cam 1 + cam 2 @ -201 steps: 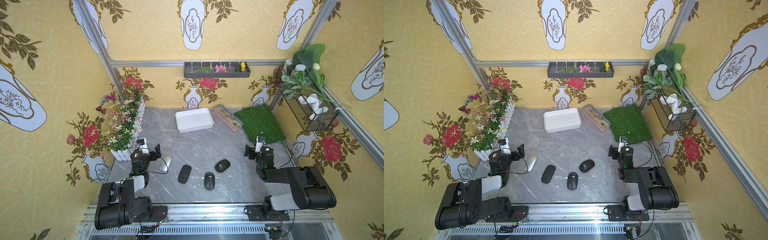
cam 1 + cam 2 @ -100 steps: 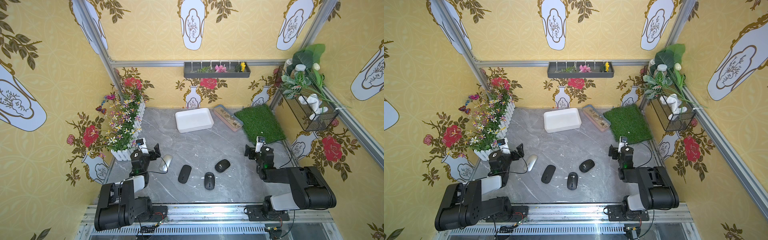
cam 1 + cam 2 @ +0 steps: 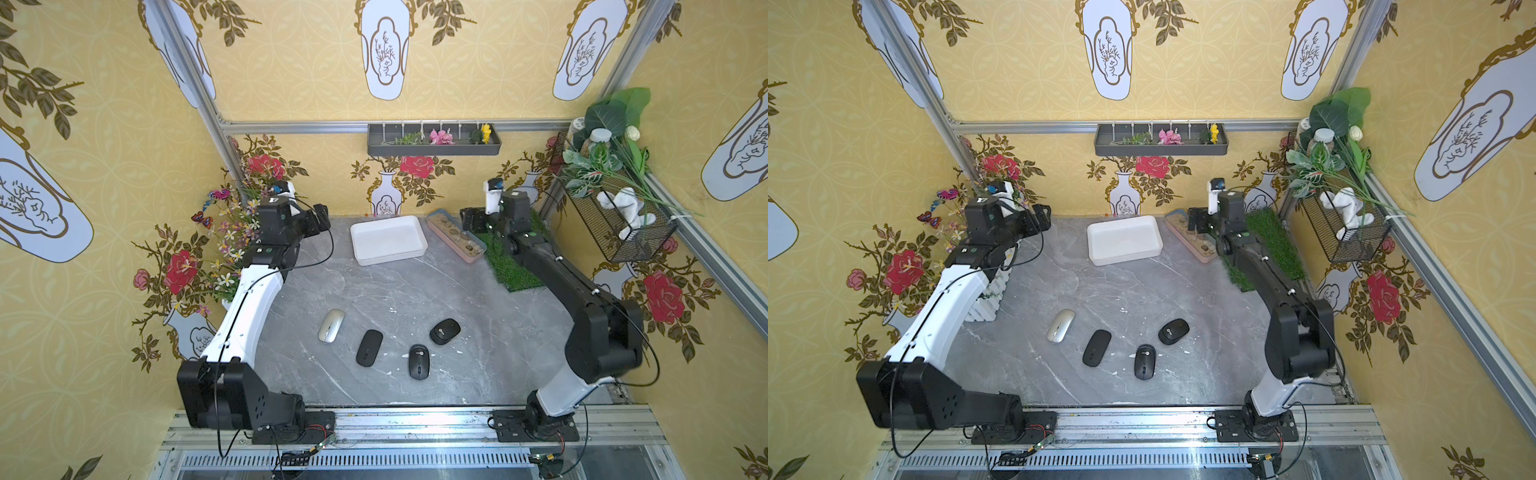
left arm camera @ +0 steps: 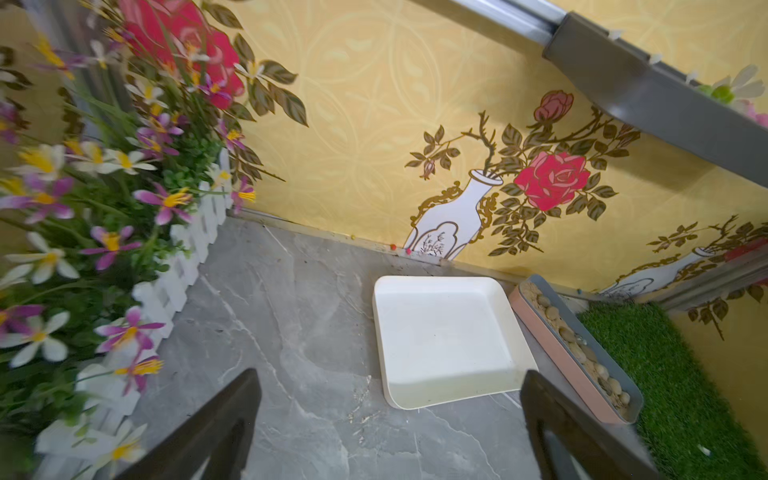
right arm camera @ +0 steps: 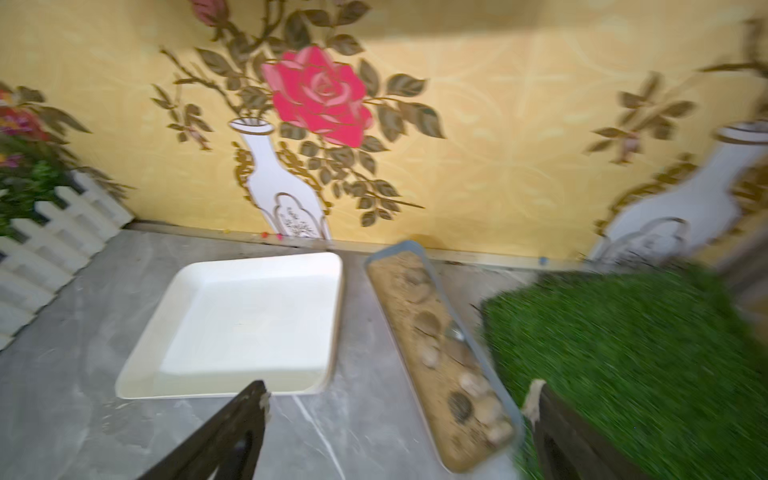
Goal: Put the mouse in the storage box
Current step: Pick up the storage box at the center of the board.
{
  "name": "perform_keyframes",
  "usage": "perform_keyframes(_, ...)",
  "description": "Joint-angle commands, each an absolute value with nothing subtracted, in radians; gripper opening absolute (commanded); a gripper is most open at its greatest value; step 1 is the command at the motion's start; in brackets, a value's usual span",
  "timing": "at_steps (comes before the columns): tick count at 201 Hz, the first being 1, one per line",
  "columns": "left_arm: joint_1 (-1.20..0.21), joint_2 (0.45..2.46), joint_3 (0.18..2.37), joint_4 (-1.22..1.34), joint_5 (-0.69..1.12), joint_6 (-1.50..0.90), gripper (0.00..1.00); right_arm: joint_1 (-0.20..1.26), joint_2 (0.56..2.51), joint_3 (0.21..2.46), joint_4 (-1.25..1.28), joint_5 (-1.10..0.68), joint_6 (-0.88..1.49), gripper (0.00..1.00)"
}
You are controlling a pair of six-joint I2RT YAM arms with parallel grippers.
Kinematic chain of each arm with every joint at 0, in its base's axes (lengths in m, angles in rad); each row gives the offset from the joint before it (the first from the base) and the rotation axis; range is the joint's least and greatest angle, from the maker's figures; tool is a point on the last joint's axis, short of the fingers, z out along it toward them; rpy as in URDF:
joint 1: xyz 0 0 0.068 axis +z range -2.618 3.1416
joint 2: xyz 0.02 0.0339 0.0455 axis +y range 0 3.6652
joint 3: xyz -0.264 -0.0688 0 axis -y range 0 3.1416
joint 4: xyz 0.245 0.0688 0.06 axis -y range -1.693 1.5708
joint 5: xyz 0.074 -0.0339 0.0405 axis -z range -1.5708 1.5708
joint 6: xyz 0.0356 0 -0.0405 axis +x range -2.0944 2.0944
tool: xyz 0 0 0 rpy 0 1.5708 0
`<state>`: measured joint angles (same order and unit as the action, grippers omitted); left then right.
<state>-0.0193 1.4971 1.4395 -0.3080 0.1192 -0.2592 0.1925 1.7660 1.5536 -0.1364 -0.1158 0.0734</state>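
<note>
Near the table's front lie a silver mouse [image 3: 331, 326] [image 3: 1061, 326] and three black mice [image 3: 369, 348] [image 3: 418, 362] [image 3: 445, 331]. The white storage box [image 3: 386, 241] [image 3: 1124, 240] [image 4: 444, 336] [image 5: 245, 324] stands empty at the back centre. My left gripper [image 3: 322, 218] [image 3: 1042, 214] [image 4: 388, 376] hangs open above the table, left of the box. Open too, my right gripper [image 3: 469, 219] [image 3: 1194, 219] [image 5: 398, 386] hovers over the pebble tray on the box's right. Neither holds anything. The mice are out of both wrist views.
A pink tray of pebbles [image 3: 455, 239] [image 4: 577, 353] [image 5: 440, 353] lies right of the box, then a grass mat [image 3: 513, 266]. A white fence with flowers [image 3: 232, 249] lines the left edge. A dark trough [image 3: 434, 141] hangs on the back wall and a wire basket [image 3: 619, 224] on the right wall.
Both arms have unfolded from low at the table's front, rising and reaching to the back either side of the storage box. The mice have not moved.
</note>
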Motion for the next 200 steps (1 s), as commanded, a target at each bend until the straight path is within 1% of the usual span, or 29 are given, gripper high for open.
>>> perform_keyframes(1, -0.060, 1.702, 1.651, -0.657, 0.157, -0.283, 0.97, 0.233, 2.008, 1.888, -0.509, -0.281, 0.107, 0.97)
perform_keyframes(14, -0.073, 1.847, 1.786, -0.732, 0.189, -0.313, 0.96, 0.251, 2.146, 2.064, -0.584, -0.308, 0.138, 0.97)
perform_keyframes(32, -0.074, 2.052, 2.003, -0.869, 0.231, -0.361, 0.84, 0.270, 2.319, 2.310, -0.707, -0.319, 0.165, 0.97)
perform_keyframes(45, -0.075, 2.178, 2.145, -0.964, 0.233, -0.388, 0.84, 0.283, 2.409, 2.426, -0.764, -0.311, 0.170, 0.97)
perform_keyframes(57, -0.077, 2.256, 2.221, -1.001, 0.236, -0.409, 0.85, 0.295, 2.458, 2.464, -0.787, -0.297, 0.172, 0.97)
perform_keyframes(85, -0.078, 2.338, 2.234, -0.966, 0.263, -0.430, 0.85, 0.301, 2.514, 2.456, -0.783, -0.303, 0.204, 0.98)
perform_keyframes(102, -0.083, 2.373, 2.235, -0.952, 0.271, -0.423, 0.84, 0.311, 2.546, 2.460, -0.797, -0.278, 0.200, 1.00)
perform_keyframes(133, -0.091, 2.426, 2.236, -0.937, 0.276, -0.428, 0.82, 0.318, 2.567, 2.438, -0.794, -0.203, 0.206, 0.97)
perform_keyframes(147, -0.091, 2.451, 2.236, -0.922, 0.280, -0.438, 0.79, 0.319, 2.585, 2.437, -0.779, -0.198, 0.205, 0.95)
perform_keyframes(167, -0.091, 2.488, 2.249, -0.897, 0.301, -0.454, 0.74, 0.320, 2.637, 2.486, -0.785, -0.206, 0.211, 0.90)
perform_keyframes(200, -0.092, 2.535, 2.296, -0.891, 0.310, -0.476, 0.64, 0.320, 2.706, 2.537, -0.762, -0.202, 0.228, 0.72)
